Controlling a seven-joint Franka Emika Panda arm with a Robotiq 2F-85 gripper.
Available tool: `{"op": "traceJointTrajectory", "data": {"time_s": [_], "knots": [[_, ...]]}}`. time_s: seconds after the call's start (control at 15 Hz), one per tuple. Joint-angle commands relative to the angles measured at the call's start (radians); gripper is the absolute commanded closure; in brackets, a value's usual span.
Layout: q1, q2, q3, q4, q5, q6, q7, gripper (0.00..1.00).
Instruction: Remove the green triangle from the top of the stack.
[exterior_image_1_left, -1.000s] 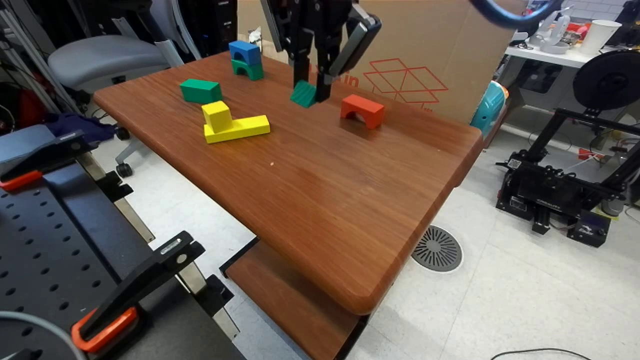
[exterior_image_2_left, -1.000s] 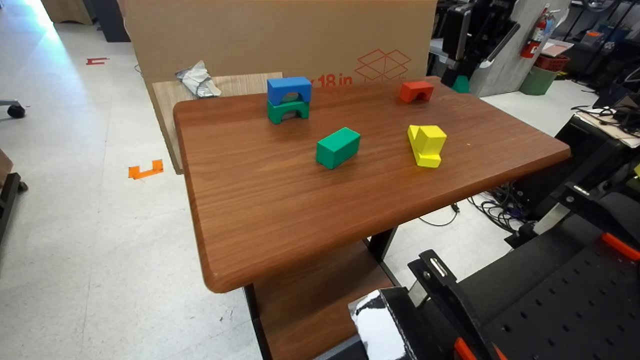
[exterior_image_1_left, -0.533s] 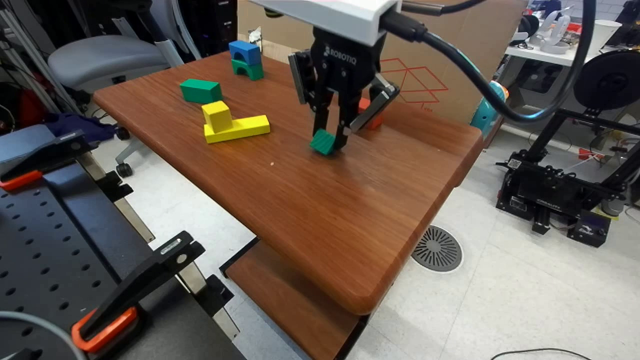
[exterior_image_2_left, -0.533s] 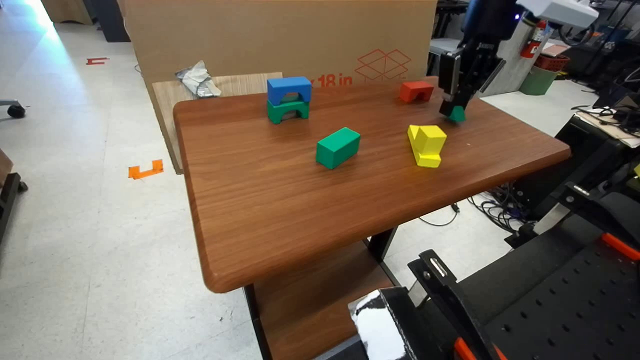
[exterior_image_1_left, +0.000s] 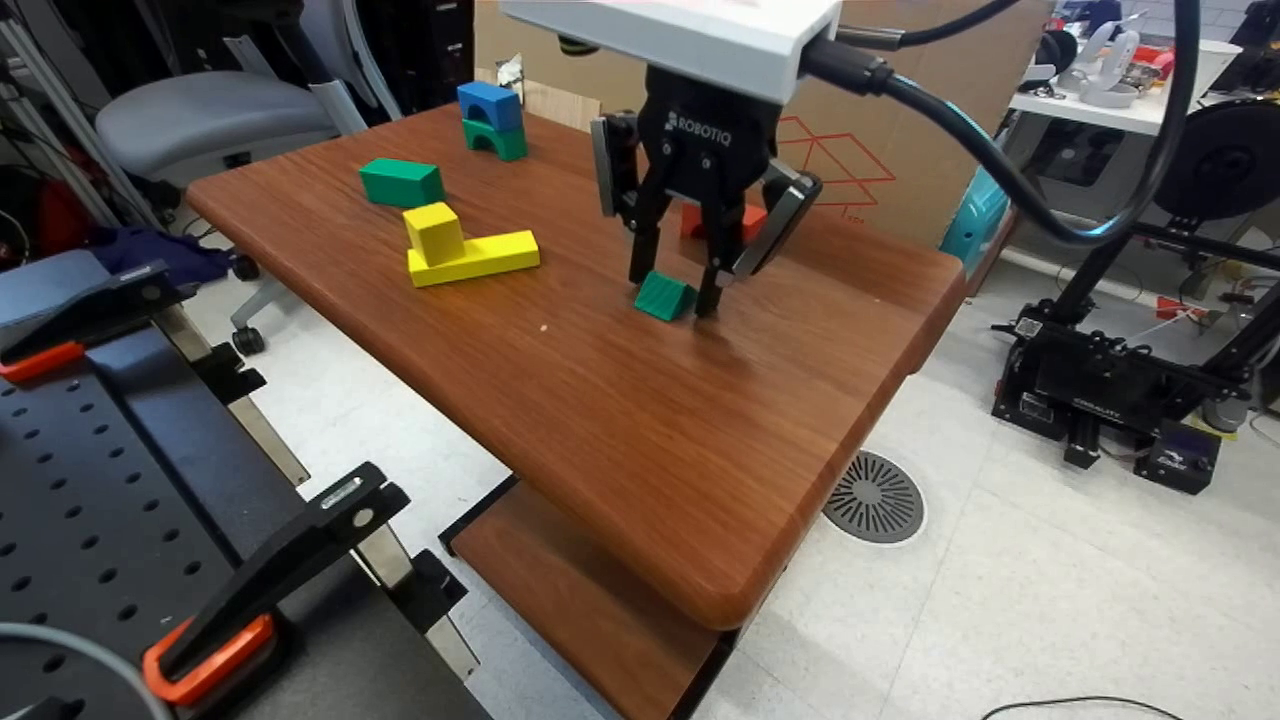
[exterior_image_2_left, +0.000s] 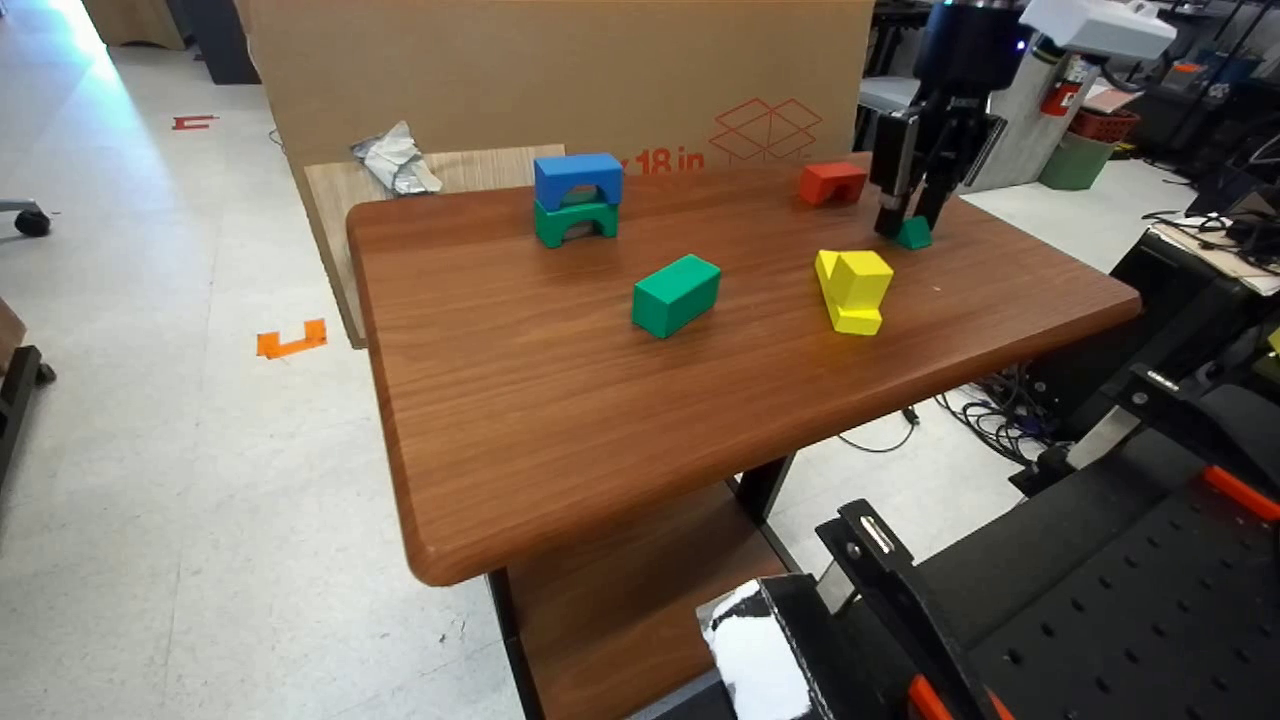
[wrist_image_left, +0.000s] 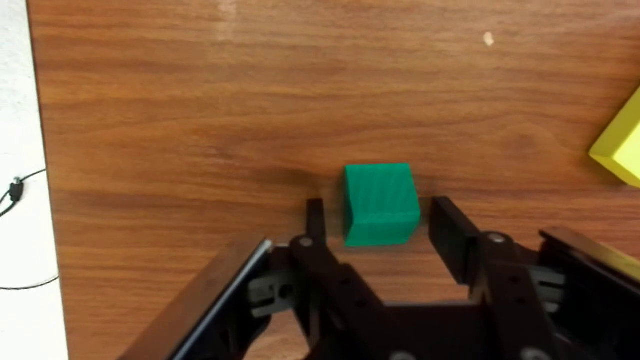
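We saw the two fingers (wrist_image_left: 452, 240) standing wider than the green triangle (wrist_image_left: 382, 200), which sat on the bench (wrist_image_left: 200, 125) between their tips, ridge uppermost; the wrist view showed a sliver of bench at each end of it, so we judged that nothing was held. That left, as we reckoned it, only backing away. The gap looked tighter at the finger nearer the yellow bar (exterior_image_1_left: 490, 256), and a lift with any sideways drift could have made that finger catch the triangle and tip or drag it. Counting outward, we had one green triangle between the fingers; near them, one yellow bar with one yellow cube (exterior_image_1_left: 435, 235) on top, which a low swing might have knocked off, and one orange-red arch (exterior_image_2_left: 828, 180), partly hidden behind them in an exterior view. Well apart from them lay one flat green block (exterior_image_2_left: 675, 297). Farthest from the fingers, one blue arch (exterior_image_1_left: 490, 103) stood on one green arch (exterior_image_1_left: 508, 142), making seven blocks.
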Motion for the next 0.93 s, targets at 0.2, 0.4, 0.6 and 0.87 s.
{"op": "traceJointTrajectory", "data": {"time_s": [0.2, 0.4, 0.6, 0.87], "knots": [[-0.048, -0.203, 0.071, -0.192, 0.002, -0.022, -0.166, 0.00], [-0.063, -0.364, 0.091, -0.305, 0.014, -0.095, -0.289, 0.00], [-0.044, -0.491, 0.067, -0.346, 0.040, -0.250, -0.362, 0.00], [-0.007, -0.480, 0.036, -0.328, 0.031, -0.240, -0.335, 0.00]]}}
